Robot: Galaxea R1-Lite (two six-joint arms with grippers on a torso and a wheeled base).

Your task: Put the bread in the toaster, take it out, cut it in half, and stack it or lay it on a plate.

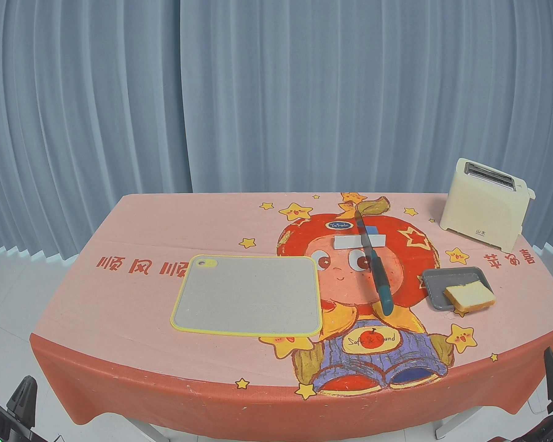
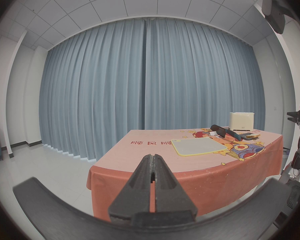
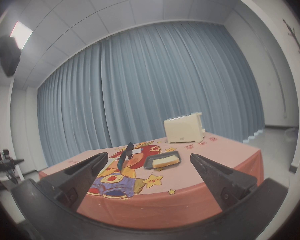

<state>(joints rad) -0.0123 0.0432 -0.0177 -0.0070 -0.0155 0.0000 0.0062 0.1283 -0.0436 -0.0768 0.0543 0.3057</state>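
Note:
A slice of bread (image 1: 470, 295) (image 3: 165, 161) lies on a small grey plate (image 1: 439, 279) (image 3: 149, 164) at the table's right side. Behind it, at the far right corner, stands a cream toaster (image 1: 486, 203) (image 2: 241, 121) (image 3: 184, 128) with its slots empty. A knife (image 1: 375, 265) (image 3: 124, 155) with a teal handle rests on a white holder mid-table. A grey cutting board (image 1: 249, 294) (image 2: 198, 145) with a yellow rim lies left of it. My left gripper (image 2: 153, 184) is shut, low off the table's front left corner. My right gripper (image 3: 148, 170) is open, low off the front right corner.
The table wears a pink cloth (image 1: 166, 228) with a cartoon print. A blue curtain (image 1: 276, 81) hangs behind it. White floor surrounds the table on both sides.

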